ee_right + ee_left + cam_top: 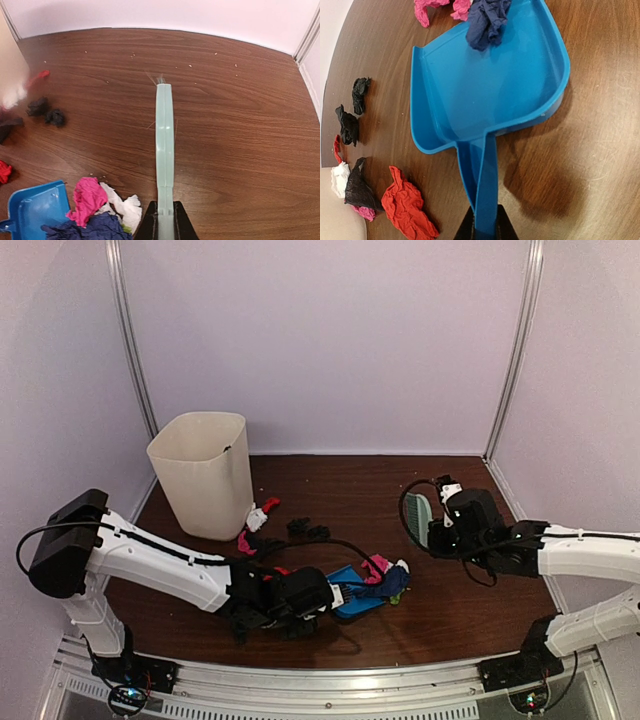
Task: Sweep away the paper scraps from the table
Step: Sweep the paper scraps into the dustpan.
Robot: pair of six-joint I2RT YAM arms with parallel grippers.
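Several paper scraps [87, 197] lie heaped left of the right tool [164, 221].

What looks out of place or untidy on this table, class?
Paper scraps lie loose on the table: red, black and white ones beside the blue dustpan, near the bin's foot, not in it. The dustpan is nearly bare; pink, white and dark blue scraps sit at its mouth. Pale crumbs dot the far side.

Bin [203, 485] back-left on table [400, 490]; paper scraps [305, 531] between bin and dustpan [352, 602]; brush [418, 512] right.
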